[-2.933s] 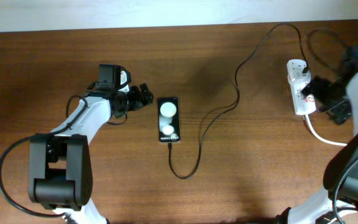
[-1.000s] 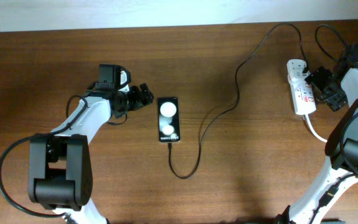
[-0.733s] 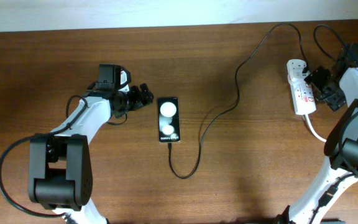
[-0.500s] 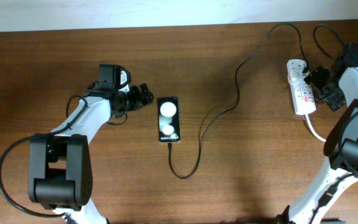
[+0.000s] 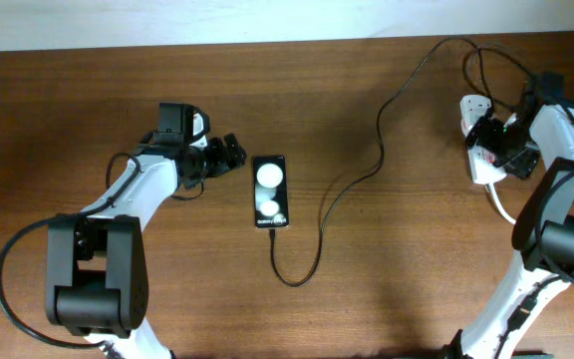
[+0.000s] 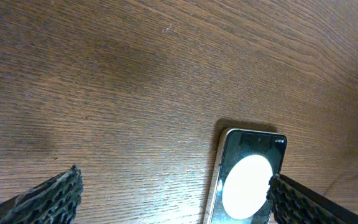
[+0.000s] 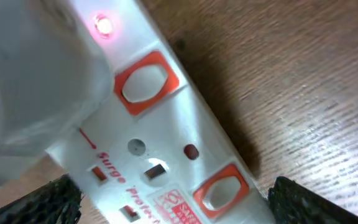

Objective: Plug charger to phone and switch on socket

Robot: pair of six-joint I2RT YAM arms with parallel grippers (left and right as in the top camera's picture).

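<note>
The black phone (image 5: 271,190) lies screen-up on the table, and also shows in the left wrist view (image 6: 247,177). The thin black charger (image 5: 319,224) meets the phone's near short end, loops round and runs to the back right. My left gripper (image 5: 232,152) rests open just left of the phone's far end, and its fingertips (image 6: 55,196) hold nothing. The white socket (image 5: 471,108) lies at the right. My right gripper (image 5: 490,140) hovers open over it. Close up, the socket (image 7: 166,149) shows two orange-red switches (image 7: 145,81) and a lit red lamp (image 7: 103,25).
A thick white cord (image 5: 506,214) leaves the socket's near end towards the right arm's base. A blurred white plug (image 7: 30,81) sits in the socket's far end. The wooden table (image 5: 167,289) ends at a pale wall along the back.
My right gripper has moved left, from beside the socket's right edge to over the socket. The left arm, phone and charger have not moved.
</note>
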